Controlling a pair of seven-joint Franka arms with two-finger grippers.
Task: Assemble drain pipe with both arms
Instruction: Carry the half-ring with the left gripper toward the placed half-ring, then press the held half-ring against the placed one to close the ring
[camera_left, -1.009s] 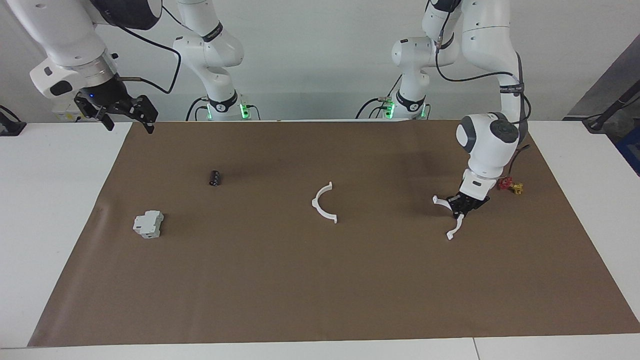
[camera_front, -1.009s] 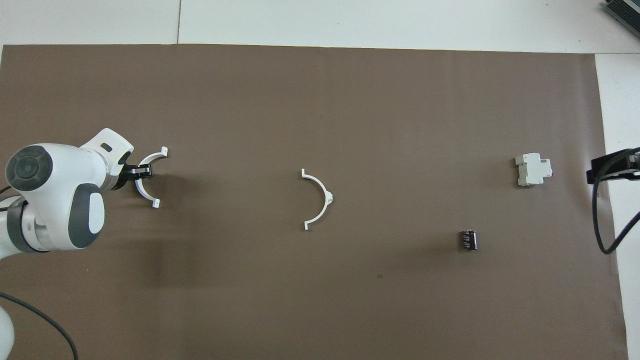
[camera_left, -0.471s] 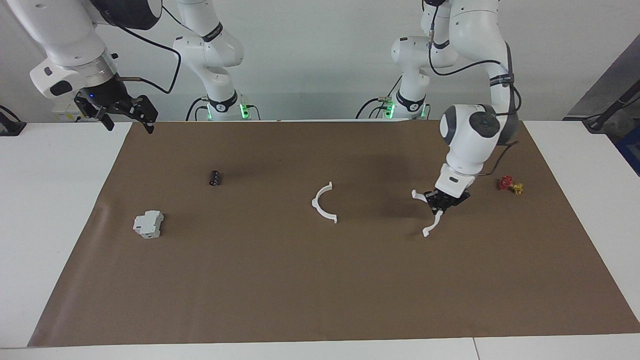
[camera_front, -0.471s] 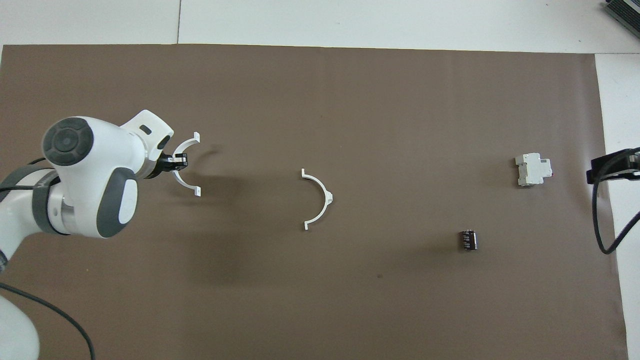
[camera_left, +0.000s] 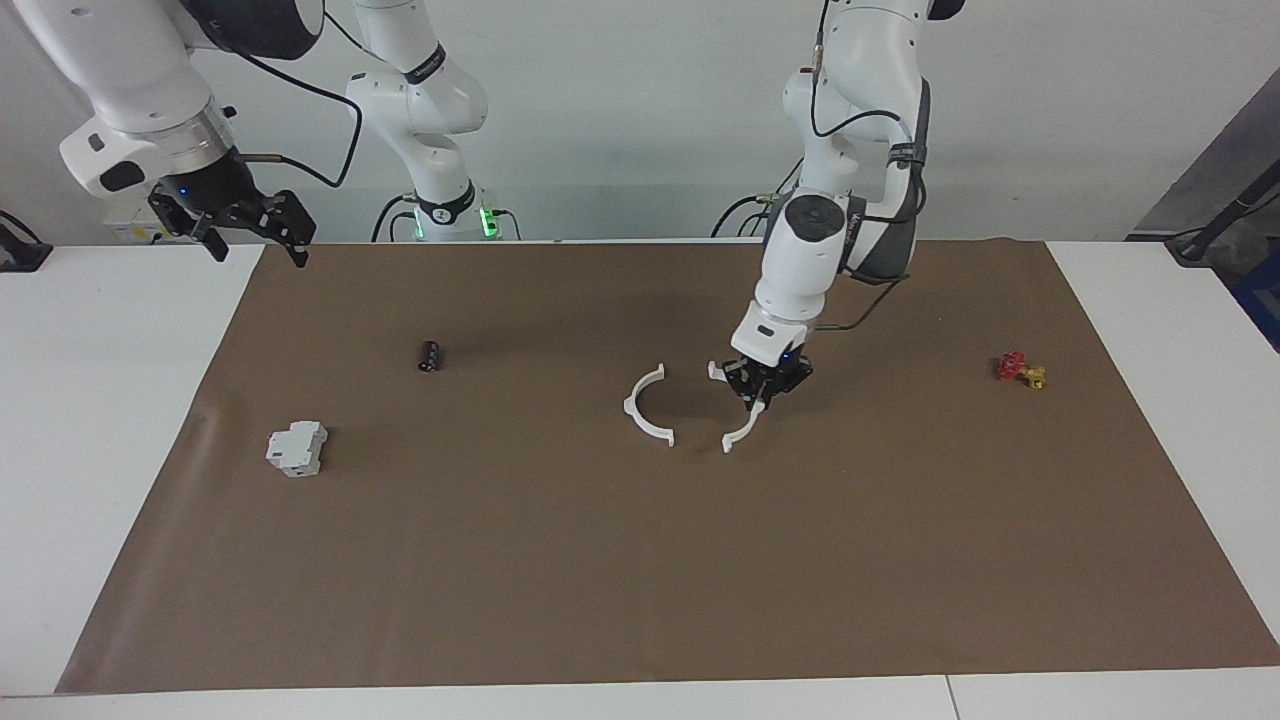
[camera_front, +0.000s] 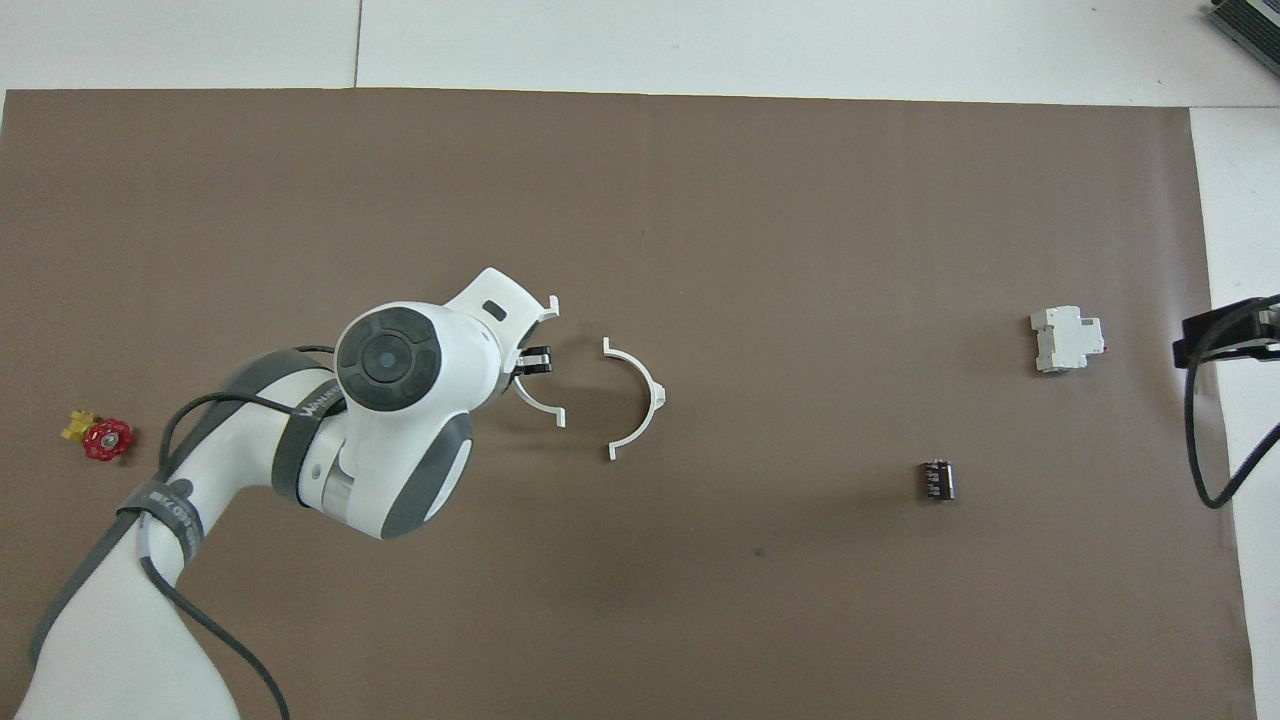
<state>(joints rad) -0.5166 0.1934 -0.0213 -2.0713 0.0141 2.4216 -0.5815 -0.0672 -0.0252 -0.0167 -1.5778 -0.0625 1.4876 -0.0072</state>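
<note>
One white half-ring of the drain pipe (camera_left: 645, 411) lies on the brown mat (camera_left: 640, 570) near its middle; it also shows in the overhead view (camera_front: 641, 398). My left gripper (camera_left: 765, 386) is shut on the second half-ring (camera_left: 742, 432) and holds it low over the mat, right beside the lying one. Their open sides face each other, with a small gap between the ends. In the overhead view the left hand (camera_front: 533, 361) covers part of the held half-ring (camera_front: 540, 405). My right gripper (camera_left: 255, 228) waits open, raised over the mat's corner at the right arm's end.
A grey-white boxy block (camera_left: 297, 448) and a small black cylinder (camera_left: 429, 356) lie toward the right arm's end. A red-and-yellow valve (camera_left: 1020, 370) lies toward the left arm's end. The white table (camera_left: 100, 400) surrounds the mat.
My left arm has carried its half-ring from near the valve toward the mat's middle, up beside the lying half-ring. The right arm has not moved.
</note>
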